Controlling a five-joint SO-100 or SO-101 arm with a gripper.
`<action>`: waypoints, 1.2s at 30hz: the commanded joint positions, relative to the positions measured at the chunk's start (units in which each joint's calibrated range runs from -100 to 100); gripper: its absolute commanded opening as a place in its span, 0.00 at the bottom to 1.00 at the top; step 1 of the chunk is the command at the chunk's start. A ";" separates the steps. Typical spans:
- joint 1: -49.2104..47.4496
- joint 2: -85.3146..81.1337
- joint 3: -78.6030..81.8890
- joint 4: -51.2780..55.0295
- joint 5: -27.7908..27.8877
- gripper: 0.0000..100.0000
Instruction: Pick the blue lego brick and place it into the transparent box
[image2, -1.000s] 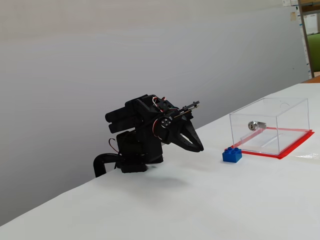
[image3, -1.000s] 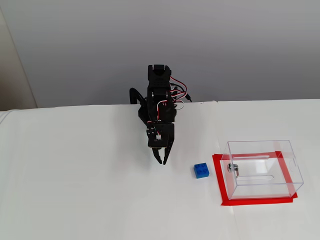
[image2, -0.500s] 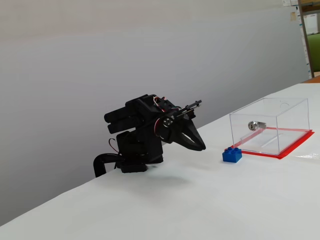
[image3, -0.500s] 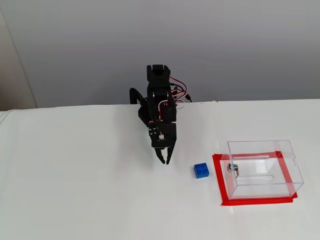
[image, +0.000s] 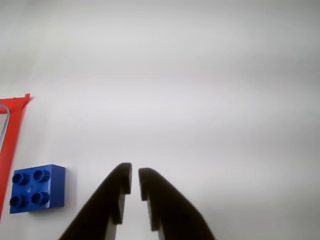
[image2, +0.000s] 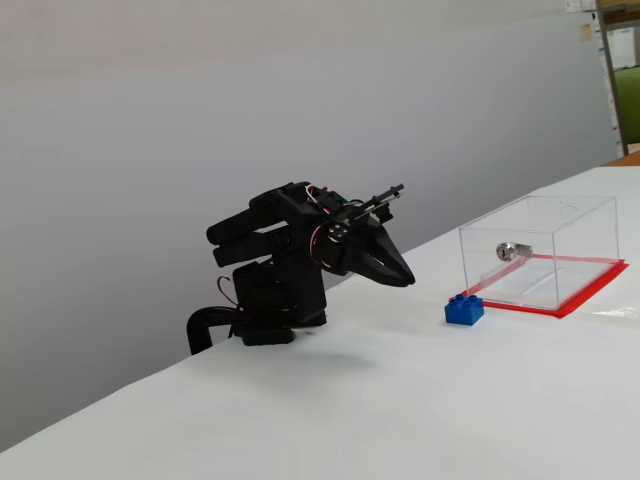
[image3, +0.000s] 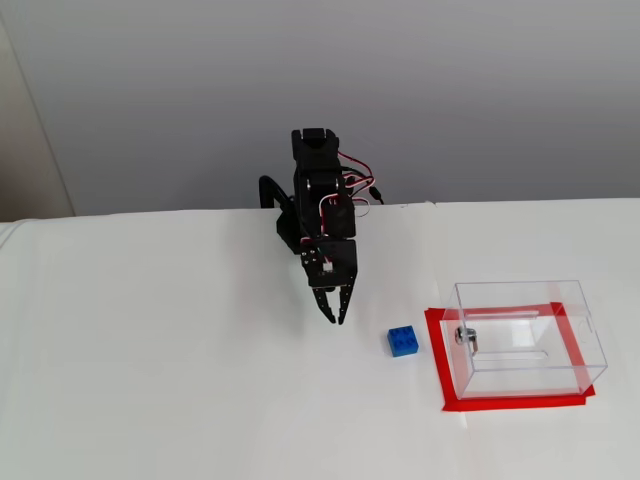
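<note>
- Wrist view: you are looking down past the jaws (image: 134, 175), two matte black tapering fingers nearly closed, with only a thin slit between the tips and nothing held. The blue lego brick (image: 37, 189) is lying at lower left, well apart from the tips: glossy hard plastic, squarish, four round studs facing up. A strip of the red base sheet (image: 12, 135) is running along the left edge. To do the approach well, you are best swinging toward the brick and spreading the jaws wider than it before descending, I judge, squaring the fingers to two flat side faces.
- A fixed view, from the side: the jaws (image2: 405, 277) are hovering above the smooth white worktop (image2: 420, 400), pointing toward the blue lego brick (image2: 464, 309). The brick is sitting on the worktop just beside the near corner of the transparent box (image2: 540, 250), a clear, hard-walled rectangular box. A small silver cylinder (image2: 511, 250) is showing inside it. Keep your descent clear of that wall.
- A fixed view, from above: the jaws (image3: 335, 318) are pointing down the picture, the blue lego brick (image3: 403, 341) is lying to their lower right, between them and the transparent box (image3: 585, 340). The box appears open on top, so a drop from above should be serving.
</note>
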 joint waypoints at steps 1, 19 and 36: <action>-1.35 5.53 -7.18 0.01 0.12 0.02; -15.77 28.52 -27.71 0.09 0.12 0.02; -25.75 43.63 -45.70 15.85 -2.54 0.23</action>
